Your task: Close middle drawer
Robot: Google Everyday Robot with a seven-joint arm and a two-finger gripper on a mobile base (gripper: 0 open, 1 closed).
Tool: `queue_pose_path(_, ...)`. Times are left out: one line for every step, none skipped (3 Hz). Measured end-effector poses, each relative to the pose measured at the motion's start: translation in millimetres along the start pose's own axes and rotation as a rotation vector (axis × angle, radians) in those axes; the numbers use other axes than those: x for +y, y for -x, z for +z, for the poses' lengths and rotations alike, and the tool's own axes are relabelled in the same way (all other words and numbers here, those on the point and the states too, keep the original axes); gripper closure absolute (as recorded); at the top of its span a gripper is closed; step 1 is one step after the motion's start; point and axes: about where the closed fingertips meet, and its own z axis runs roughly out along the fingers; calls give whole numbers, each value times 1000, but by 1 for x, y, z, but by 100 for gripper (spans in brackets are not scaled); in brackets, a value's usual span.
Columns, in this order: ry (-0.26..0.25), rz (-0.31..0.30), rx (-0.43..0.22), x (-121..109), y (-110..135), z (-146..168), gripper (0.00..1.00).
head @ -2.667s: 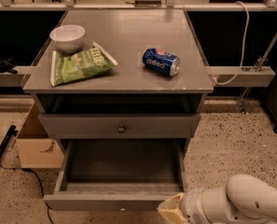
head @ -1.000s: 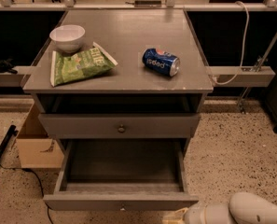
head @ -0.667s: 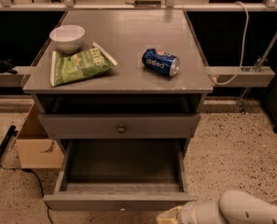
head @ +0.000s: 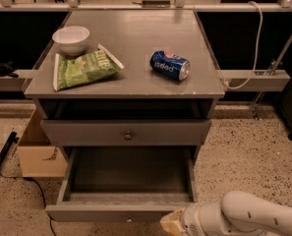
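Note:
The middle drawer (head: 128,178) of the grey cabinet is pulled far out, and its long shallow box is empty. Its flat front (head: 96,212) runs along the bottom of the camera view, and a hint of its knob shows at the frame's lower edge. Above it the uppermost drawer (head: 86,132) is shut, with a darker round knob (head: 128,135). The lowest drawer is hidden under the open one. My gripper (head: 173,223), beige-tipped on a white arm (head: 244,215), is at the bottom right, right at the right end of the open drawer's front.
On the cabinet top (head: 135,43) are a white bowl (head: 71,38), a green chip bag (head: 84,69) and a blue soda can (head: 169,65) lying on its side. A cardboard box (head: 35,151) stands on the floor at the left. Rails and a cable run at the right.
My arm dropped lower in the view and then slid left along the bottom edge, so the gripper is now closer to the open drawer's front. The drawer has not moved.

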Motion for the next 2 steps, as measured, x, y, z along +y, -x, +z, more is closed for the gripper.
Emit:
queue_pose_path(74,76,-73,-1,-9,-4,100)
queue_pose_path(122,171,-200,-6,-23,-18,100)
